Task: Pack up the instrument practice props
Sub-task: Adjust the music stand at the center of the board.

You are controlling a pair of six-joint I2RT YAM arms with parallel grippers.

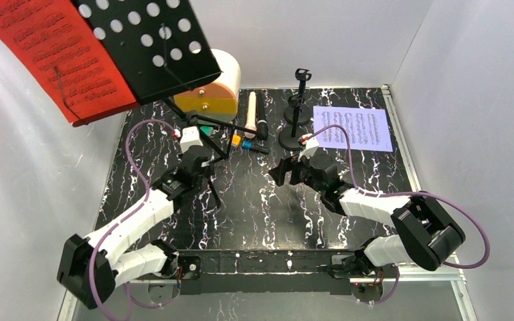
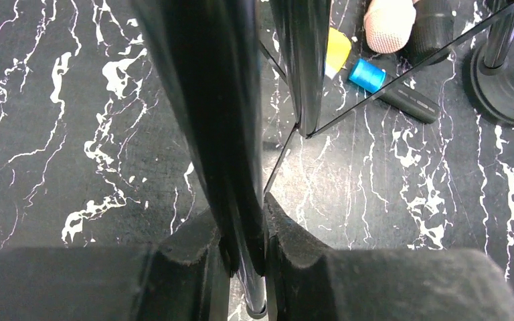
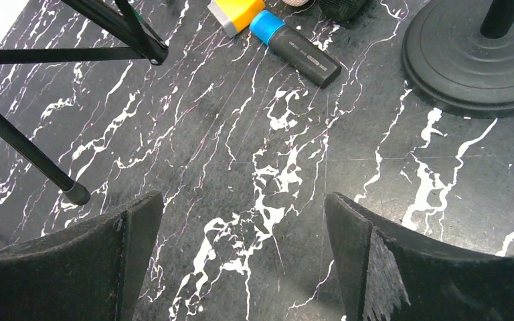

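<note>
Pinches a tripod leg (image 2: 227, 167) of the music rack (image 1: 124, 43), mid-left of frame, in the left jaws, probably for folding; holds right jaws spread above the worktop (image 3: 241, 167).

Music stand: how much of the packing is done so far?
Nothing looks packed yet. The left gripper is clamped on a leg of the stand; the right gripper hangs open. Left to pack: red sheet, purple sheet, mics, holders.
</note>
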